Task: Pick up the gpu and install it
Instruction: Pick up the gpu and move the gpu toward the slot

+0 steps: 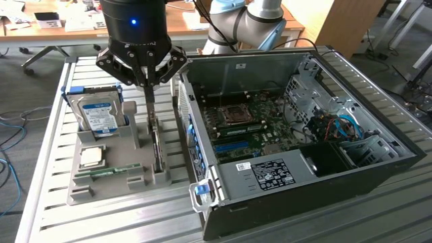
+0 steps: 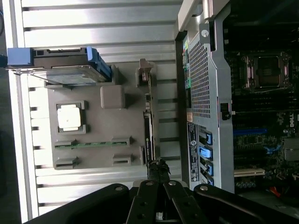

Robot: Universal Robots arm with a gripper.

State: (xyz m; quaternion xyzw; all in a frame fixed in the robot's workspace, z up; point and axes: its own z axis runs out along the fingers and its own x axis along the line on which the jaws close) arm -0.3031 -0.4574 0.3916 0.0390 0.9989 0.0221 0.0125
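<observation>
Item: gpu [image 1: 156, 147], standing on edge in the grey holder [image 1: 111, 178] on the slatted surface [image 1: 101, 223], beside the open computer case [image 1: 270, 202]. We logged it as neither lifted nor installed. Hand [image 1: 147, 86]: arm vertical, fingers closed, pointing down at the card's top edge; we could not confirm a grip.

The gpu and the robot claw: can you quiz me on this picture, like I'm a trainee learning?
1. True or false: the thin black gpu card already sits inside the open black computer case.
2. Which part stands in the grey plastic holder tray near the gpu card?
A) silver hard drive with a blue label
B) keyboard
C) screwdriver
3. Fill in: the black gripper is shut on the upper edge of the ___.

Key: 1 false (it stands on edge in the tray); 2 A; 3 gpu card.
</observation>
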